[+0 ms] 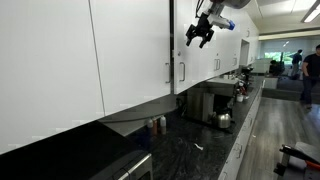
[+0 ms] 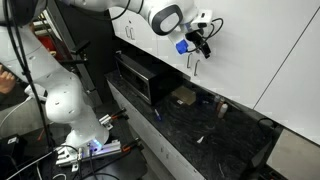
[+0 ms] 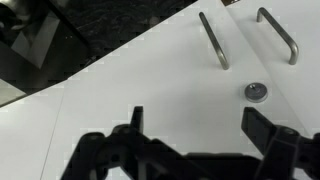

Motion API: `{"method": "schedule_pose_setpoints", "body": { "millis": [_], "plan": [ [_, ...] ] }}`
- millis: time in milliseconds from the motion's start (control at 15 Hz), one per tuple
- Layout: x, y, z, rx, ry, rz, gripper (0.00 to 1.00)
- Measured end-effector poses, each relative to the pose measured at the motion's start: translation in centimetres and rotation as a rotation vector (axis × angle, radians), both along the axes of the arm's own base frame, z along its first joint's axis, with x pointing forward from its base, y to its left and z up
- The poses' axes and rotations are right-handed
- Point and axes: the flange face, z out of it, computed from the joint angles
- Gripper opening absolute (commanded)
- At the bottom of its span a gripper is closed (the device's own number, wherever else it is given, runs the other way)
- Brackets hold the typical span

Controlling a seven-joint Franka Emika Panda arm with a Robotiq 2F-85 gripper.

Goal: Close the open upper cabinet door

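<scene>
Upper cabinet door, a tall glossy white flat panel, fills the wrist view, slim silver bar handle at one o'clock, black end effector splayed open facing it, likely to push.

The Panda arm is glossy white, built of thick, rounded links with smooth shells. A dark grey ring marks the joint near the wrist, and a small blue part sits just behind the tool. The Robotiq gripper is matte black. In the wrist view its fingers show as angular, linked black bars. Black cables run beside the lower links.
</scene>
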Motion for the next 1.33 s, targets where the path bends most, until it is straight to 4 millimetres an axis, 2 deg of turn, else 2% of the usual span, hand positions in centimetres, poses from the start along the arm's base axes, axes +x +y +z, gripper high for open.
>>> {"method": "schedule_pose_setpoints", "body": {
  "millis": [867, 1133, 1333],
  "plan": [
    [4.3, 3.2, -0.4, -0.143, -0.006, -0.018, 1.00],
    [3.9, 2.5, -0.7, -0.154, 0.053, -0.015, 1.00],
    [2.3, 0.8, -0.9, -0.163, 0.137, -0.024, 1.00]
  ]
}}
